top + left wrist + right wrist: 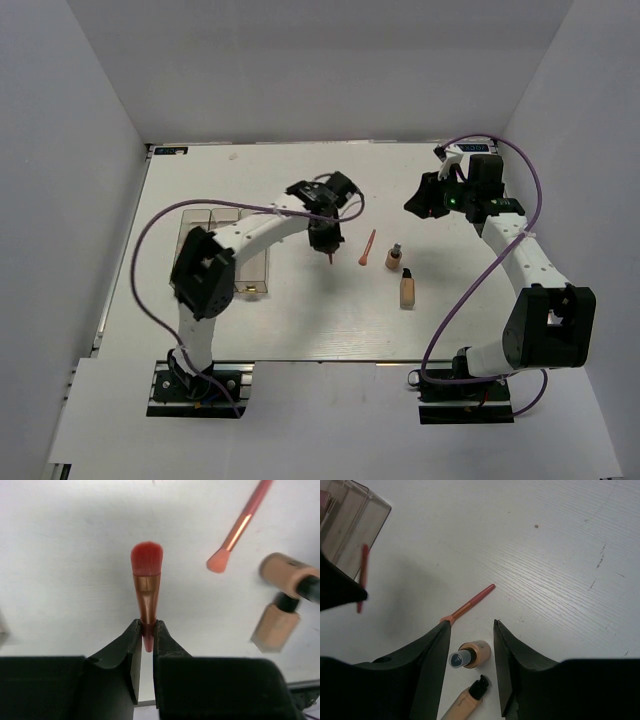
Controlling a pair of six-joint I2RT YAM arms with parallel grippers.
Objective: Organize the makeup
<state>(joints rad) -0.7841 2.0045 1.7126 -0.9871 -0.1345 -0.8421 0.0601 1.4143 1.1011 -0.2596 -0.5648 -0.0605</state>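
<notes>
Now the left gripper (146, 630) is pinched almost closed on the handle of a pink brush (146, 577). The brush hangs in the air near the middle of the top view, with its bristles pointing away from the fingers. Only the part of the handle near the metal collar is held, so I think the brush could slip out or tip sideways if the arm moves fast. The clear box (225, 255) sits at the left of the top view, partly hidden under the left arm. The brush could bump its wall on the way in.

On the table (300, 320), just right of the held brush, lies a second brush (367, 248). A little further right is a standing bottle (394, 257), and just below it a lying bottle (407, 290).

The right gripper (470, 622) is partly open and holds nothing. In its own view the standing bottle shows between its fingers. If it comes down crooked, it could knock that bottle over, and the bottle might roll away.
</notes>
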